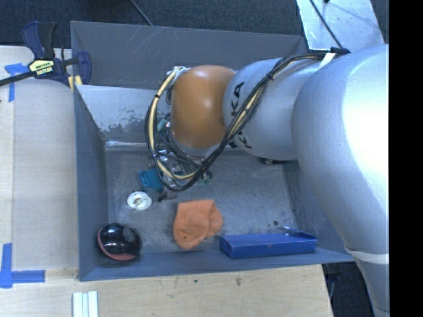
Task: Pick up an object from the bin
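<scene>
Grey metal bin (89, 177), floor scuffed and speckled, back wall scratched. Silver arm (291, 111) comes in from the right; black lettering on it lies half under cables, legible only as "KA". Smooth glossy orange dome (198, 107) caps the wrist, ringed by looped yellow and black cables (158, 121).

Pincer (166, 174) sits below the dome, low over the back-left floor. Released or clenched: cannot tell, as dome and cables cover it.

Nearest thing is a small teal-blue piece (151, 179), just beside the pincer on its left; contact unclear. Toward the front of that lies a white round disc (139, 201).

- Orange soft lump (195, 223), crumpled, mid-front.
- Flat blue rectangular box (268, 245), along the front wall.
- Black rounded glossy thing (119, 241) with a red band, front-left corner.
</scene>
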Robot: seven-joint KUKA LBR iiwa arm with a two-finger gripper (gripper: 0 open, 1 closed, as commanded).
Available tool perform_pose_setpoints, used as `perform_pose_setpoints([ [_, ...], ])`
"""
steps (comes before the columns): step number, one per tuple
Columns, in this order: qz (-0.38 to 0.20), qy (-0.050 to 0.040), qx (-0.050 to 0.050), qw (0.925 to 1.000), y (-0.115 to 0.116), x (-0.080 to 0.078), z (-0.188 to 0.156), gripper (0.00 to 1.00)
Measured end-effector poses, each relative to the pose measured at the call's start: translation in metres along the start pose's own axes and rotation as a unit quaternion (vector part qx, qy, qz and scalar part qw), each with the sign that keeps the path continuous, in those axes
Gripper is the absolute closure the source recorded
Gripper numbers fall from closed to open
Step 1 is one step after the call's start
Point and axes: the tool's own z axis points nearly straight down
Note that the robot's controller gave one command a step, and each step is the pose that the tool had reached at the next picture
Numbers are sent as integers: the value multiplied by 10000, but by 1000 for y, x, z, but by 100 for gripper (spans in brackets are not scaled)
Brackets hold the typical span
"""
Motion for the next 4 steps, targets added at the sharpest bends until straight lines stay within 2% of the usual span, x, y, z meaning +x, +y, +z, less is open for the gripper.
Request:
perform_pose_setpoints([
  [1, -354, 41, 7, 9994, -25, -22, -116, 100],
  [2, -352, 41, 6, 9994, -25, -22, -116, 100],
  [3, -308, 60, 7, 9995, -18, -11, -160, 100],
  [4, -290, 49, 10, 9996, 3, -23, -225, 100],
])
